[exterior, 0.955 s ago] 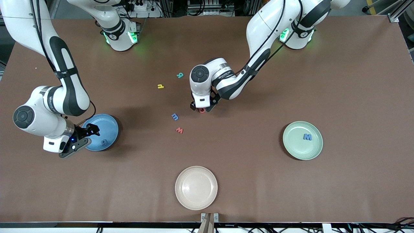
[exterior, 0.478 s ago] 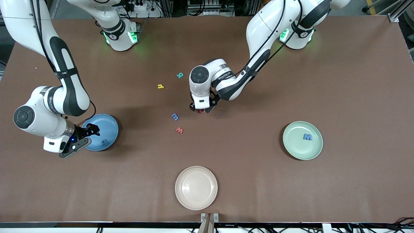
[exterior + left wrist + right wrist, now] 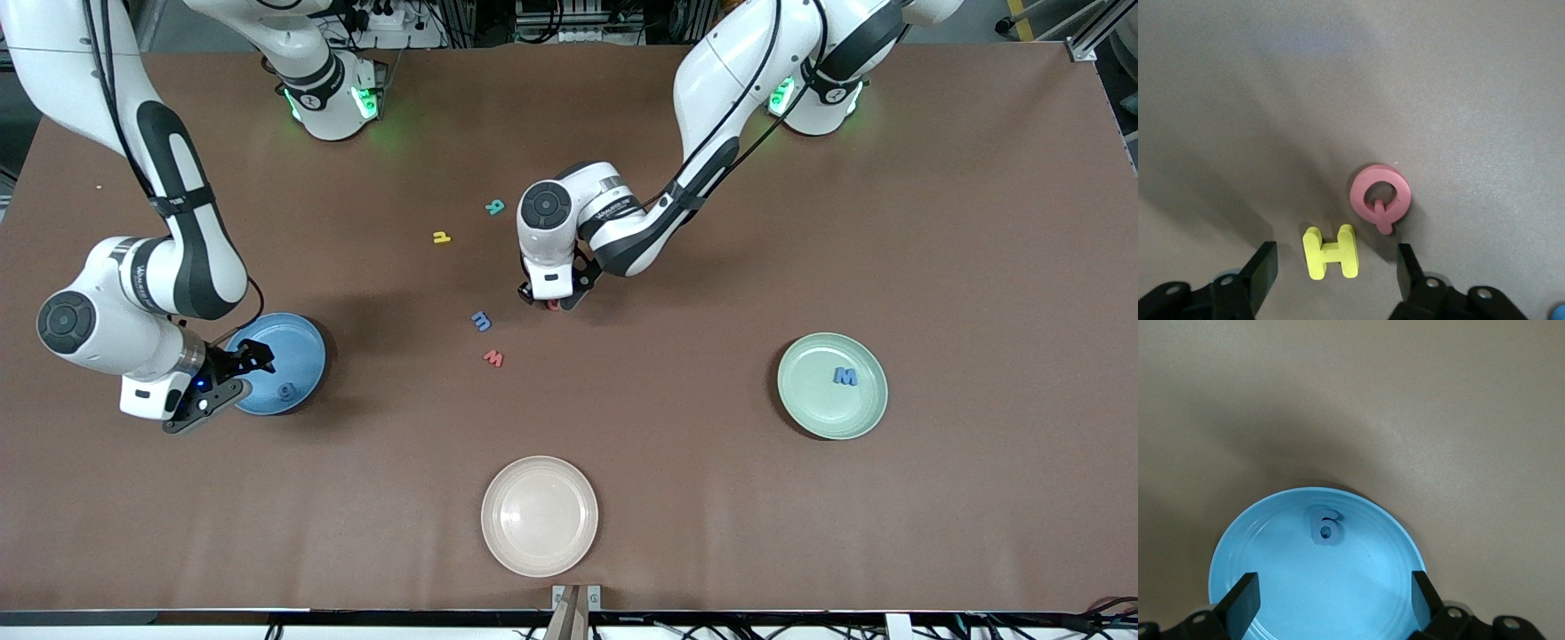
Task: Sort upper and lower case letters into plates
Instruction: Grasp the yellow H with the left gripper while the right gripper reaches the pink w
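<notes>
My left gripper (image 3: 551,302) is low over the middle of the table, jaws open. In the left wrist view a yellow H (image 3: 1331,251) lies between the jaws of the left gripper (image 3: 1337,260) with a gap on each side. A red Q (image 3: 1380,197) lies just past the H and peeks out under the hand (image 3: 554,306). A teal letter (image 3: 494,207), a yellow h (image 3: 442,237), a blue m (image 3: 481,321) and a red w (image 3: 493,358) lie loose nearby. The mint plate (image 3: 809,391) holds a blue M (image 3: 845,377). My right gripper (image 3: 253,360) waits open over the blue plate (image 3: 298,342), which holds a blue letter (image 3: 1325,525).
A cream plate (image 3: 539,516) with nothing in it sits near the table's front edge, nearer to the camera than the loose letters. Bare brown tabletop lies between the three plates.
The left gripper's jaws have narrowed around the yellow H and the hand has shifted slightly toward the right arm's end. The right arm has not moved.
</notes>
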`<act>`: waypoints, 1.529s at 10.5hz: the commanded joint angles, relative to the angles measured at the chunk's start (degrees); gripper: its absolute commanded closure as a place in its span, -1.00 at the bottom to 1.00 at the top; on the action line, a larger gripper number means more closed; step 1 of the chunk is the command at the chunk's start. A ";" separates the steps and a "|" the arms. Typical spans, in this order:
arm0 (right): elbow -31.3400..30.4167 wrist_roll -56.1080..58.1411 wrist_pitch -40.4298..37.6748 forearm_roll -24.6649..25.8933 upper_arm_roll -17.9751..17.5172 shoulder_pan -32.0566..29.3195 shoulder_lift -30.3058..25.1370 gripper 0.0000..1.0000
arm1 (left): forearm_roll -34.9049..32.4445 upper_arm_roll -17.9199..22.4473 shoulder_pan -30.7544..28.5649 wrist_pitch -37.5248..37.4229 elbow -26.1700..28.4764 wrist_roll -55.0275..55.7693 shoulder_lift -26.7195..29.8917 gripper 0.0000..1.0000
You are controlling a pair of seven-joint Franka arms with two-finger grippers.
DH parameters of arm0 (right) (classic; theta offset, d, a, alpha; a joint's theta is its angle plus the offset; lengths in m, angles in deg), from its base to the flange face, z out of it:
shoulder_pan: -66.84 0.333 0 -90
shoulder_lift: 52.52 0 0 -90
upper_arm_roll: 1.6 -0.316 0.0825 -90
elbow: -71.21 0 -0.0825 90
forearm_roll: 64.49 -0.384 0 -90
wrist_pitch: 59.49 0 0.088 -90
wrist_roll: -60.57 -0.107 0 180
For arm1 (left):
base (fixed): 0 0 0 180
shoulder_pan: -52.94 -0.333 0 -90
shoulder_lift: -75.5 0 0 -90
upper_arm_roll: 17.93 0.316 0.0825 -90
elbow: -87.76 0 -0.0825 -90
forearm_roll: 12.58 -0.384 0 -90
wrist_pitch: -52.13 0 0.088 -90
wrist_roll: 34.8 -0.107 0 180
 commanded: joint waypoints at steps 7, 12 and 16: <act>1.33 0.79 -0.56 -0.95 -0.08 -0.30 1.22 -1.00 | 0.52 0.70 0.59 -1.00 -1.73 -2.64 -0.77 1.00; 4.57 -0.62 -0.64 -1.03 -0.26 8.21 2.36 -1.00 | 0.34 0.26 -6.86 -7.41 -1.38 -19.14 8.97 1.00; 7.38 -0.27 -0.56 -7.79 -0.26 16.91 5.07 -1.00 | 1.04 -2.19 -22.48 -14.52 -1.12 -42.94 15.23 1.00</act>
